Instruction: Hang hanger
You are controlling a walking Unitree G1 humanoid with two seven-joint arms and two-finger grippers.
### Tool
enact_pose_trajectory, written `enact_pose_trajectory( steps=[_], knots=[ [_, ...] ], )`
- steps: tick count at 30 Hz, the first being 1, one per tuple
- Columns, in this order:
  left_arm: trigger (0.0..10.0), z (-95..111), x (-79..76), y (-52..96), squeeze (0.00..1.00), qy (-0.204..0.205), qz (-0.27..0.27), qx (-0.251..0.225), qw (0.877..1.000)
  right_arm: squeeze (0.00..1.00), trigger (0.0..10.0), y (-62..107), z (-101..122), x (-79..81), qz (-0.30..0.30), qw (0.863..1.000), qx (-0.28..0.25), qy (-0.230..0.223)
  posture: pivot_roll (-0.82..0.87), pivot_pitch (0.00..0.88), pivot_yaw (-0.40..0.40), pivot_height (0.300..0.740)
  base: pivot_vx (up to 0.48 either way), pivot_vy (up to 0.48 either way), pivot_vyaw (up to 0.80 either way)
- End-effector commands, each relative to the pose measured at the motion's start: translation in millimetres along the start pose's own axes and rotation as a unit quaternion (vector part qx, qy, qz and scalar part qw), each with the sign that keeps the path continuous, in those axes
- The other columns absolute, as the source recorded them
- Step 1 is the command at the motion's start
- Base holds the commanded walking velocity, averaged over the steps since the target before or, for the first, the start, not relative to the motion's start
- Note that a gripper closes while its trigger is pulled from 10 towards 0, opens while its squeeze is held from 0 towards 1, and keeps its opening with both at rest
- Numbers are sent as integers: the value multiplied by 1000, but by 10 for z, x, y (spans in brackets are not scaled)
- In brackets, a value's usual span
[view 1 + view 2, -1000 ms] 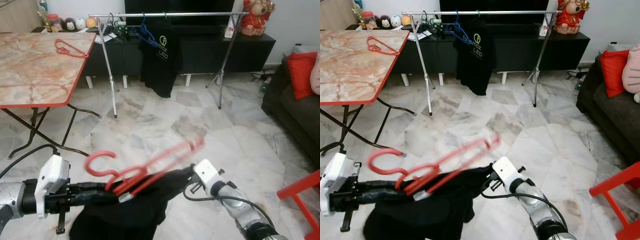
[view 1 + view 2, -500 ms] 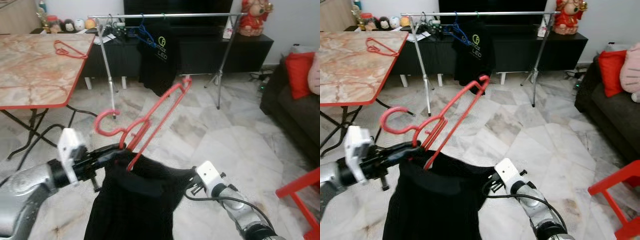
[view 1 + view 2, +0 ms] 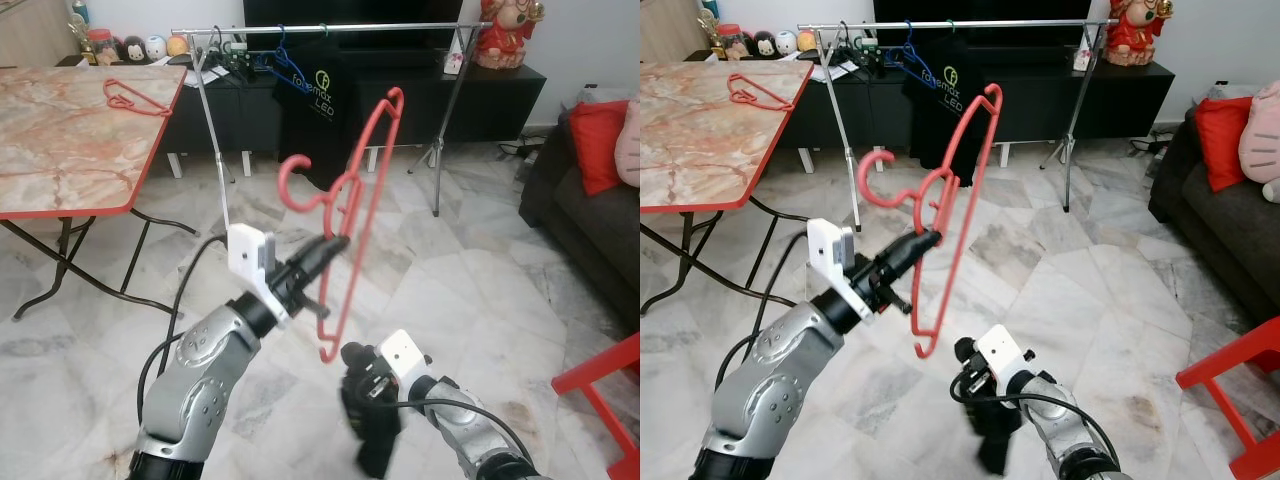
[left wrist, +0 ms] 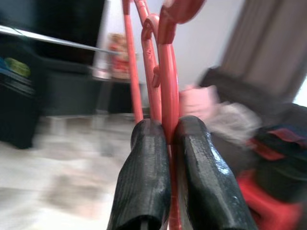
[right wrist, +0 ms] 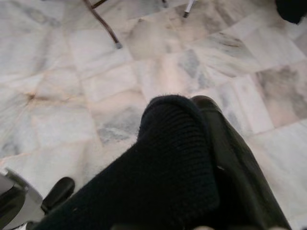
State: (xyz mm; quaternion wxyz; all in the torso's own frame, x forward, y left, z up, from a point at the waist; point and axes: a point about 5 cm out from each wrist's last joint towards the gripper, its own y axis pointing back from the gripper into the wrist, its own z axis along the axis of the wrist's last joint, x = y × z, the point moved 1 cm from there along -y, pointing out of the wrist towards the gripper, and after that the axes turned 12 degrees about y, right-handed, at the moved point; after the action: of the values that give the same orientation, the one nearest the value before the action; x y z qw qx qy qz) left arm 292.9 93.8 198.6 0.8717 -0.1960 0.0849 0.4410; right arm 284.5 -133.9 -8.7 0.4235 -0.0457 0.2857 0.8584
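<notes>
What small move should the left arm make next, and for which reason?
Probably carry the red hanger forward and up toward the clothes rail. The left gripper is shut on it, its hook free, but the rail stands well ahead, with bare space beside the hung black T-shirt.

Place: a home living room.
Landmark: clothes rail (image 3: 330, 29) of silver metal, standing on pale marble floor tiles (image 3: 480, 270).
Behind the rail: a long black low cabinet (image 3: 440, 100) with a dark screen above it.
Right of the rail: a dark sofa (image 3: 585, 215) with a red cushion (image 3: 603, 145).
Left of the rail: a marble-topped folding table (image 3: 70, 140).
</notes>
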Motion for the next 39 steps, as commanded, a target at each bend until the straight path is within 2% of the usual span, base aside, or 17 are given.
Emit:
enact_pose_trajectory(
  steps=[1, 3, 6, 8, 10, 13, 17, 18, 19, 20, 26, 27, 29, 30, 31, 32, 39],
  knots=[
    [10000, 20, 245, 61, 0, -69, 68, 13, 995, 0, 0, -5, -10, -59, -30, 999, 10, -17, 0, 0, -31, 740, 0, 0, 0],
    [10000, 10, 318, 90, 0, -83, 86, 21, 993, 0, 0, -2, -21, -72, -40, 999, 13, -23, 0, 0, -30, 740, 0, 0, 0],
    [10000, -156, 676, 369, 0, -159, 174, 96, 967, 0, 0, 32, -79, -229, -112, 989, 29, -89, 3, 0, -25, 740, 0, 0, 0],
    [10000, -193, 744, 445, 0, -166, 193, 106, 961, 0, 0, 42, -83, -269, -129, 986, 29, -103, 3, 0, -25, 740, 0, 0, 0],
    [10000, -416, 893, 757, 0, -186, 229, 157, 943, 0, 0, 82, -87, -411, -189, 970, 23, -152, 5, 0, -22, 740, 0, 0, 0],
    [10000, -513, 928, 865, 0, -187, 237, 177, 937, 0, 0, 94, -90, -445, -205, 964, 22, -166, 5, 0, -22, 740, 0, 0, 0],
    [10000, -804, 1003, 1139, 0, -181, 247, 239, 922, 0, 0, 101, -82, -485, -223, 960, 23, -168, 10, 2, -23, 740, 0, 0, 0],
    [10000, -957, 1059, 1315, 0, -187, 249, 278, 909, 0, 0, 96, -62, -504, -229, 958, 20, -171, 8, 3, -23, 740, 0, 0, 0],
    [10000, -995, 1081, 1372, 0, -189, 252, 288, 904, 0, 0, 93, -54, -509, -231, 957, 19, -173, 8, 3, -23, 740, 0, 0, 0],
    [10000, -1075, 1179, 1537, 0, -174, 283, 303, 893, 0, 0, 86, -30, -522, -235, 956, 14, -174, 9, 3, -22, 740, 0, 0, 0],
    [10000, -1300, 1393, 2023, 0, -144, 357, 367, 847, 0, 0, 71, 13, -543, -241, 954, 5, -179, 16, 1, -20, 740, 0, 0, 0],
    [10000, -1414, 1409, 2190, 0, -129, 373, 394, 830, 0, 0, 68, 23, -547, -244, 953, 3, -181, 17, 1, -21, 740, 0, 0, 0],
    [10000, -1509, 1396, 2310, 0, -119, 381, 414, 818, 0, 0, 64, 34, -550, -246, 952, 1, -182, 18, 2, -21, 740, 0, 0, 0],
    [10000, -1628, 1365, 2438, 0, -83, 396, 425, 809, 0, 0, 62, 44, -557, -250, 951, -1, -183, 16, 2, -19, 740, 0, 0, 0],
    [10000, -1628, 1365, 2438, 0, -83, 396, 425, 809, 0, 0, 62, 44, -557, -250, 951, -1, -183, 16, 2, -19, 740, 0, 0, 0],
    [10000, -1736, 1322, 2553, 0, -62, 408, 442, 797, 0, 0, 63, 55, -570, -253, 950, -3, -184, 12, 1, -18, 740, 0, 0, 0],
    [10000, -1880, 1261, 2719, 0, -18, 453, 448, 771, 0, 0, 76, 94, -643, -270, 944, -13, -189, -1, 0, -11, 740, 0, 0, 0]
  ],
)
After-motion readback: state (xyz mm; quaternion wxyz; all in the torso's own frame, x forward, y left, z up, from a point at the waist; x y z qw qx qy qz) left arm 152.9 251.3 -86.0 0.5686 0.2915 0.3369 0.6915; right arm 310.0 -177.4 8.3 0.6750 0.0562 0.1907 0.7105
